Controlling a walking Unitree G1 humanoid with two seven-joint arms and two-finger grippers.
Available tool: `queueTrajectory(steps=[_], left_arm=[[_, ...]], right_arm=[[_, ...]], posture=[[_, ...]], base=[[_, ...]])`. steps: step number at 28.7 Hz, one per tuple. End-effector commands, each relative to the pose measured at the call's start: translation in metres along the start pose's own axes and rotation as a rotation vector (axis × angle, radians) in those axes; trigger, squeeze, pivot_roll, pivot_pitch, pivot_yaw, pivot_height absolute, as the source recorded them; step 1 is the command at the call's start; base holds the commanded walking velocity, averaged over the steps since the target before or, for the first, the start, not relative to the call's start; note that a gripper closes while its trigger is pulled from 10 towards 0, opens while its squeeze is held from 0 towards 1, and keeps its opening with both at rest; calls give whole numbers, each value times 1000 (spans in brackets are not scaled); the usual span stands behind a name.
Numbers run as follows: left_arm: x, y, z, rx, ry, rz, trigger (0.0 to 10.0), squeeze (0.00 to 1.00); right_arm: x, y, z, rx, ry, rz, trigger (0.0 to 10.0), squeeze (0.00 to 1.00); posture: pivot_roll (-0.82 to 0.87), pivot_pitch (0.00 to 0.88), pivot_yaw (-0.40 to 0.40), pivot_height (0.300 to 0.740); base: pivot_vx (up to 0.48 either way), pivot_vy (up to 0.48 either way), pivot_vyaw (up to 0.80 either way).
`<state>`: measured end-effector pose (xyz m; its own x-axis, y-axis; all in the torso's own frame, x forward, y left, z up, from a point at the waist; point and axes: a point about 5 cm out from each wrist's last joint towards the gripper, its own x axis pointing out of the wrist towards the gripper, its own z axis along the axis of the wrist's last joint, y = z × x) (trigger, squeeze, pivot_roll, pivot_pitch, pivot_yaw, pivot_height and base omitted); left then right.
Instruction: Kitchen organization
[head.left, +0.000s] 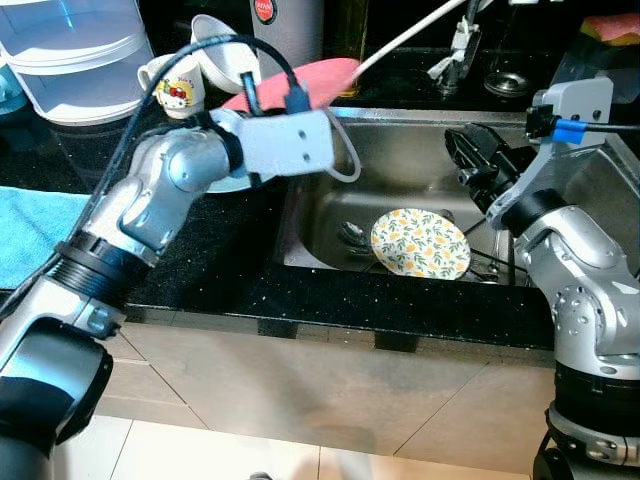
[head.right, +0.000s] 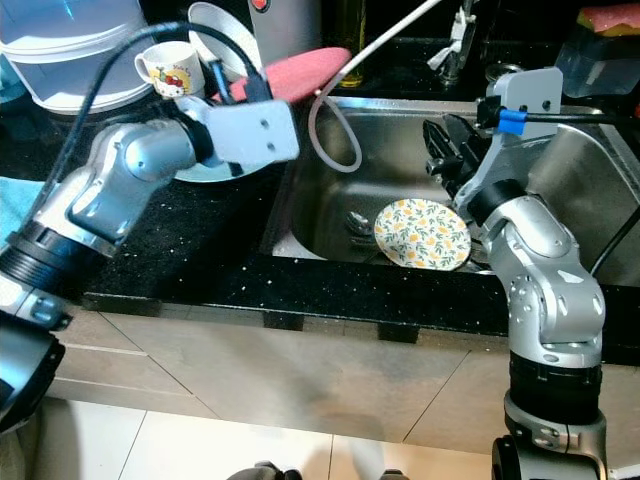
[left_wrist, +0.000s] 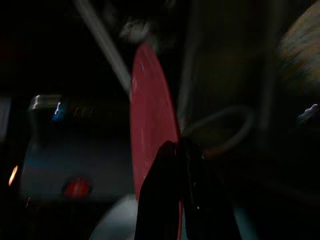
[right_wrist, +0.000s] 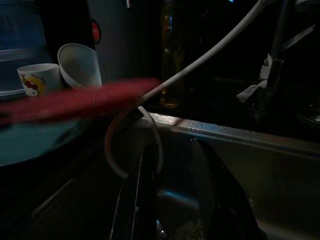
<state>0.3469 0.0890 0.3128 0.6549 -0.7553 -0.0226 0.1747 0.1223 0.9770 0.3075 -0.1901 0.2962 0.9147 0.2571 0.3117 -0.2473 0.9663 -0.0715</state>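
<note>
Red plate (head.left: 300, 82) | clamped edge-on by left gripper (left_wrist: 179, 150) | right gripper (right_wrist: 175, 160) released over sink (head.left: 400, 160)

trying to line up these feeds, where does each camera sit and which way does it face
Left eye view: on the head, looking down at the sink; both silver arms show.
Right eye view: same head, same scene; shares the floral plate.
Left wrist view: along the left hand, shut on the red plate.
Right wrist view: along the open right hand over the sink; shares the red plate and the white hose with the head views.
</note>
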Motion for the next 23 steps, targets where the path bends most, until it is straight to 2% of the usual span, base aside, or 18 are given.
queueTrajectory(steps=[1, 3, 5, 7, 9, 10, 11, 12, 14, 15, 16, 17, 19, 21, 23], left_arm=[[-3, -6, 6, 26, -50, -52, 10000, 0], [-3, -8, 8, 35, -68, -63, 10000, 0], [-3, -10, 18, 69, -145, -69, 10000, 0], [-3, -10, 18, 69, -145, -69, 10000, 0], [-3, -5, 27, 90, -220, -49, 10000, 0], [-3, -5, 27, 90, -220, -49, 10000, 0], [-3, -2, 30, 97, -241, -38, 10000, 0], [-3, 0, 31, 105, -254, -35, 10000, 0], [-4, 3, 32, 119, -277, -36, 10000, 0], [-4, 3, 32, 119, -277, -36, 10000, 0], [-4, 3, 33, 127, -288, -43, 10000, 0], [-4, 3, 33, 127, -288, -43, 10000, 0], [-4, 5, 33, 145, -305, -51, 10000, 0], [-4, 6, 33, 167, -322, -64, 10000, 0], [-4, 6, 33, 173, -329, -73, 10000, 0]], right_arm=[[1, -1, 3, 10, -5, 9, 10000, 0], [1, -1, 3, 18, -5, 15, 10000, 0], [0, 2, 5, -1, -7, 72, 10000, 0], [0, 2, 5, -1, -7, 72, 10000, 0], [-3, 7, 11, -207, -20, 158, 10000, 0], [-3, 7, 11, -207, -20, 158, 10000, 0], [-4, 9, 11, -365, -22, 185, 10000, 0], [-6, 11, 10, -483, -15, 213, 10000, 0], [-6, 10, 11, -663, -15, 221, 10000, 0], [-6, 10, 11, -663, -15, 221, 10000, 0], [-6, 9, 12, -753, -21, 228, 10000, 0], [-6, 9, 12, -753, -21, 228, 10000, 0], [-5, 9, 19, -964, -55, 243, 10000, 0], [-4, 9, 23, -1104, -91, 250, 10000, 0], [-3, 9, 24, -1138, -100, 256, 10000, 0]], posture=[[52, 107, 64, 740], [52, 99, 59, 740], [52, 99, 59, 740], [52, 99, 59, 740], [51, 93, 57, 740], [51, 93, 57, 740], [47, 88, 61, 740], [47, 88, 61, 740], [47, 88, 61, 740], [47, 88, 61, 740], [45, 87, 62, 740], [45, 87, 62, 740], [39, 90, 63, 740], [38, 94, 63, 740], [38, 94, 63, 740]], base=[[0, 0, 0], [0, 0, 0], [0, 0, 0], [0, 0, 0], [0, 0, 0], [0, 0, 0], [0, 0, 0], [0, 0, 0], [0, 0, 0], [0, 0, 0], [0, 0, 0], [0, 0, 0], [0, 0, 0], [0, 0, 0], [0, 0, 0]])
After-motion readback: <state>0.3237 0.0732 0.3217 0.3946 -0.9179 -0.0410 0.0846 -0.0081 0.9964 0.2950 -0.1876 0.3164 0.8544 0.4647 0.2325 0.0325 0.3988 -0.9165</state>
